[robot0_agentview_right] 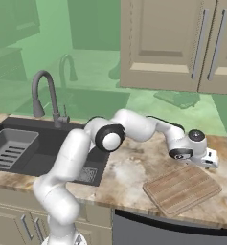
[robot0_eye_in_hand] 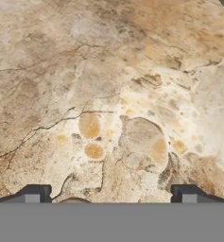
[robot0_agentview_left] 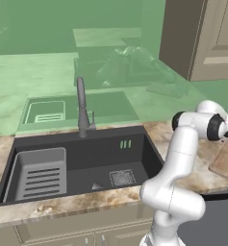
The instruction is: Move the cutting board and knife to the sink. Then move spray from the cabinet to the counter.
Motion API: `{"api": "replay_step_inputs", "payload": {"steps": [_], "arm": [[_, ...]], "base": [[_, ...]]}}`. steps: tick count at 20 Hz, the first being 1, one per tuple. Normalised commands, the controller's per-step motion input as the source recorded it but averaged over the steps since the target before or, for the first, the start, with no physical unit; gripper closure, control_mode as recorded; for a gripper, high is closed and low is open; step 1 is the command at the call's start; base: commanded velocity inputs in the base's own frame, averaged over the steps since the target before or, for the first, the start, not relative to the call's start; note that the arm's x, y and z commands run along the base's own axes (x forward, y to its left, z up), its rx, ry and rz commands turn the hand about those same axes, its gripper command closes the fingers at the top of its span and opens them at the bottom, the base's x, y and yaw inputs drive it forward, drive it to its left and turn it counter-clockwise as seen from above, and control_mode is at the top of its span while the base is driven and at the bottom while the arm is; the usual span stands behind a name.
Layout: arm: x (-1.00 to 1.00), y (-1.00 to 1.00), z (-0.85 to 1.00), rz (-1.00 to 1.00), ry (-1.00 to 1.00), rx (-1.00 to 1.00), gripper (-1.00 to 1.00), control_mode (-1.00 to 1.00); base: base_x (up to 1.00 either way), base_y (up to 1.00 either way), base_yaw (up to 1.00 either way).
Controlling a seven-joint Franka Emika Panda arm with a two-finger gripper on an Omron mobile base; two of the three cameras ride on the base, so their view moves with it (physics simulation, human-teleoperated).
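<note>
Right of the sink (robot0_agentview_left: 82, 166), our arm reaches over the counter (robot0_agentview_right: 129, 174) toward the cutting board (robot0_agentview_right: 183, 187), which lies flat near the front edge with bare stone between it and the basin. Our gripper (robot0_eye_in_hand: 111, 194) hangs just past the board's far edge, jaws spread wide, holding nothing, over marbled stone. From the left base we catch only a corner of the board; the right base view shows all of it, plus the shut cabinet (robot0_agentview_right: 177, 43) above.
</note>
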Motion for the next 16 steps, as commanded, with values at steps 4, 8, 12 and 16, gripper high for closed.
{"api": "replay_step_inputs", "payload": {"steps": [4,8,12,16], "arm": [[-0.47,-0.43,-0.08,-0.04,0.0,0.0,-1.0,-1.0],[-0.34,-0.37,-0.02,-0.04,0.0,0.0,-1.0,-1.0],[-0.04,0.01,0.19,-0.05,-0.06,0.0,-1.0,-1.0],[0.0,0.33,0.41,-0.05,-0.16,0.0,-1.0,-1.0]], "base": [[0.0,0.0,0.0],[0.0,0.0,0.0],[0.0,0.0,0.0],[0.0,0.0,0.0]]}}
